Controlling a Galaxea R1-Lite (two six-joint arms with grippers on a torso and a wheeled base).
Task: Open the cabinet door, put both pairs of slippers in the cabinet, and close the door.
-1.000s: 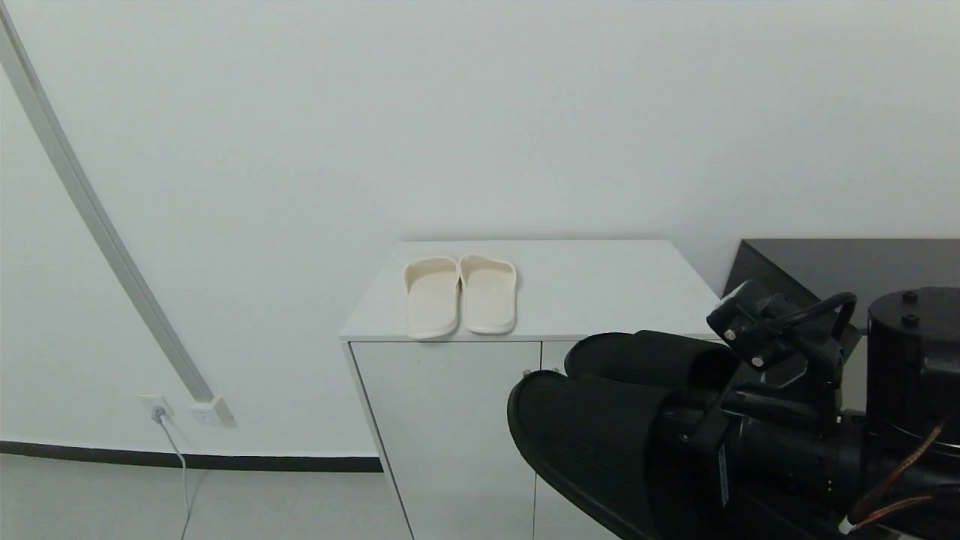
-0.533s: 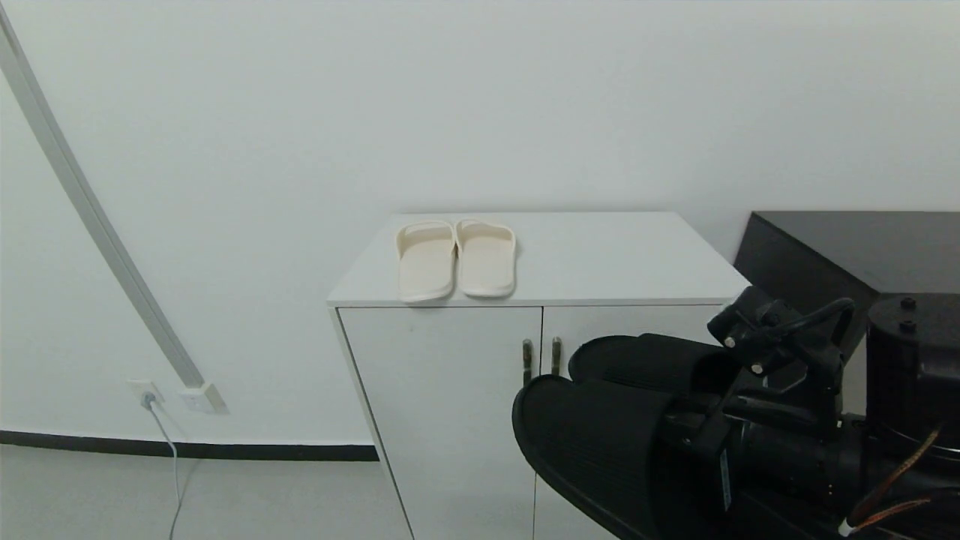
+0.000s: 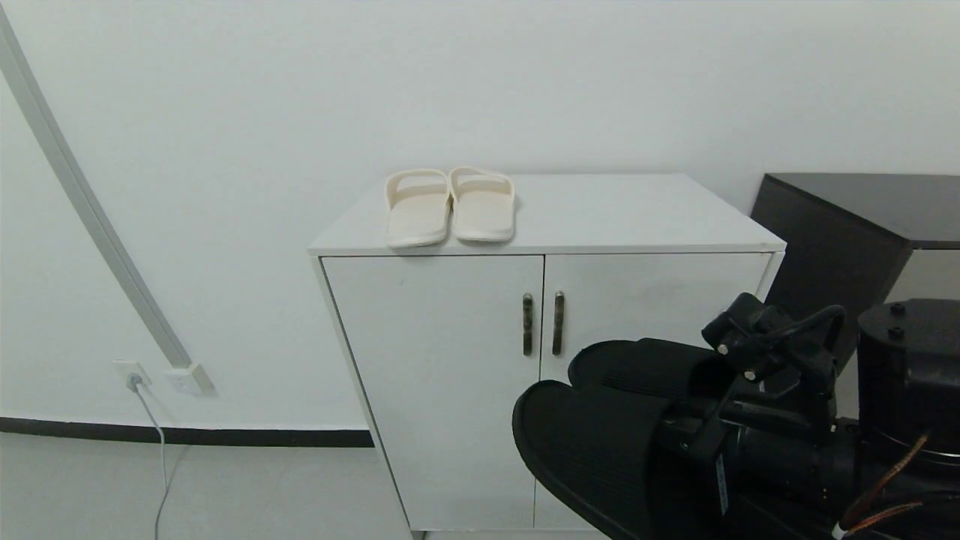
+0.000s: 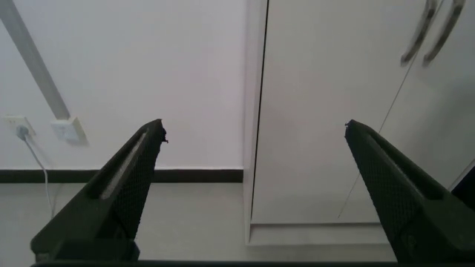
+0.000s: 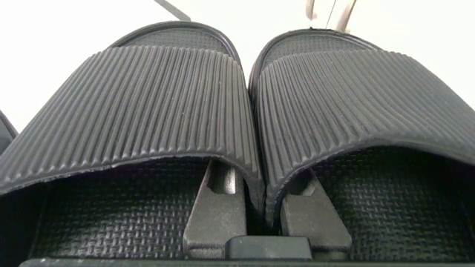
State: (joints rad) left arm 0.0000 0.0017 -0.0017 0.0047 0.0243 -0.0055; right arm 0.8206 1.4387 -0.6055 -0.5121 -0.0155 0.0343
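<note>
Jaws clamped on black ribbed slippers (image 3: 600,442), right gripper (image 5: 261,213) hangs; wide-open, empty left gripper (image 4: 254,132) should hook white cabinet's (image 3: 435,375) metal handle (image 3: 527,324).

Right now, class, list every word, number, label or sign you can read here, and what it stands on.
No text can be read.
Cabinet, cream slippers, black slippers, wall socket: no print visible.
Pale strip on the right arm: perhaps a label, too small to read.
</note>
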